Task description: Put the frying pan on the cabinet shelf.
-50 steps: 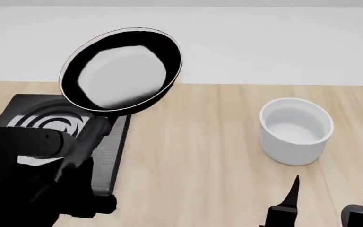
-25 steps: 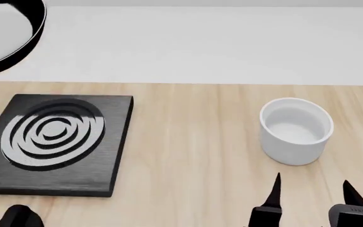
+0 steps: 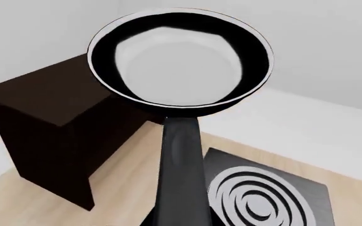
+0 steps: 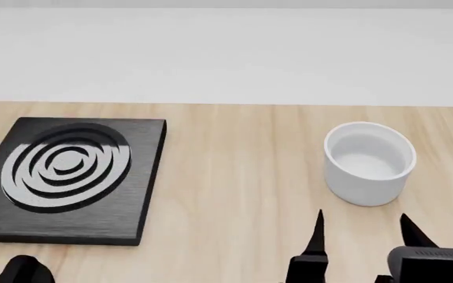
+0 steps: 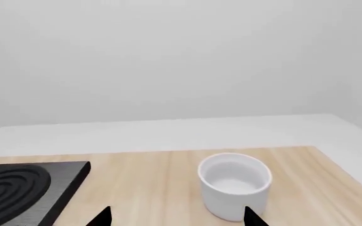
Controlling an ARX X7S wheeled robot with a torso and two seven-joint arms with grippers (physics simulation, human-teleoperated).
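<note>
In the left wrist view the frying pan (image 3: 177, 59) hangs in the air, a round black pan with a glossy pale inside and a thin pale rim. Its black handle (image 3: 181, 179) runs back to the left gripper, whose fingers are hidden under it; the hold keeps the pan aloft. Beyond and below the pan stands the dark brown cabinet (image 3: 49, 113); only its flat top and side show. The pan is out of the head view. My right gripper (image 4: 363, 227) (image 5: 177, 216) is open and low over the wooden table, empty, just short of a white cup (image 4: 368, 162).
A flat square black burner plate (image 4: 69, 177) (image 3: 263, 197) (image 5: 17, 188) with raised rings lies on the left of the wooden table (image 4: 242, 188). The white cup (image 5: 234, 183) stands at the right. A pale wall and floor lie beyond the table's far edge.
The pan swung up and to the left, out of the head view, along with the left arm. The right gripper's fingertips have crept left and further into view.
</note>
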